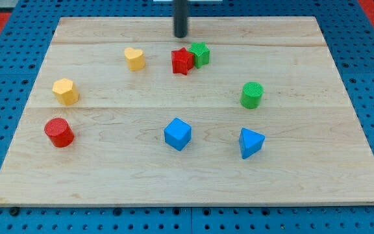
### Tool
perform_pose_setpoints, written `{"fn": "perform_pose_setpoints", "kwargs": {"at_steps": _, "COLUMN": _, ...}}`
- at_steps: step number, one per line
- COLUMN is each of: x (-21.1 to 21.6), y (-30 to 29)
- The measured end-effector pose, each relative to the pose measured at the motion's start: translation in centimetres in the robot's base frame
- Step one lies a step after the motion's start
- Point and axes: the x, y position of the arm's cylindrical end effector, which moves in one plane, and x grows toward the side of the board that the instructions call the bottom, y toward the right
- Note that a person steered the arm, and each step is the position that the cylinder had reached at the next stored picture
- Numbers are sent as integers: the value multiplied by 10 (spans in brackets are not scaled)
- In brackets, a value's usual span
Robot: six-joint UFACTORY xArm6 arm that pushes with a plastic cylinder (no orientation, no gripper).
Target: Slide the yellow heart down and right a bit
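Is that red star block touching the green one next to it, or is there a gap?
Touching, it seems: the red star and green star show no board between them. My tip stands just behind them.
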Motion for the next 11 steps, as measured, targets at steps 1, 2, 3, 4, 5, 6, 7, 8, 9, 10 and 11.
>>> {"fn": "perform_pose_setpoints", "kwargs": {"at_steps": 1, "x": 0, "y": -67}}
{"fn": "perform_pose_setpoints", "kwargs": {"at_steps": 2, "x": 9, "y": -113}}
{"fn": "perform_pose_setpoints", "kwargs": {"at_steps": 3, "x": 24, "y": -123}}
{"fn": "perform_pose_setpoints", "kwargs": {"at_steps": 4, "x": 25, "y": -103}}
{"fn": "perform_pose_setpoints", "kwargs": {"at_steps": 5, "x": 25, "y": -65}}
{"fn": "perform_pose_setpoints", "kwargs": {"at_steps": 6, "x": 25, "y": -49}}
{"fn": "perform_pose_setpoints", "kwargs": {"at_steps": 7, "x": 25, "y": -49}}
{"fn": "perform_pose_setpoints", "kwargs": {"at_steps": 8, "x": 27, "y": -52}}
{"fn": "perform_pose_setpoints", "kwargs": {"at_steps": 9, "x": 55, "y": -52}}
{"fn": "perform_pose_setpoints", "kwargs": {"at_steps": 10, "x": 74, "y": -52}}
{"fn": "perform_pose_setpoints", "kwargs": {"at_steps": 11, "x": 74, "y": -59}}
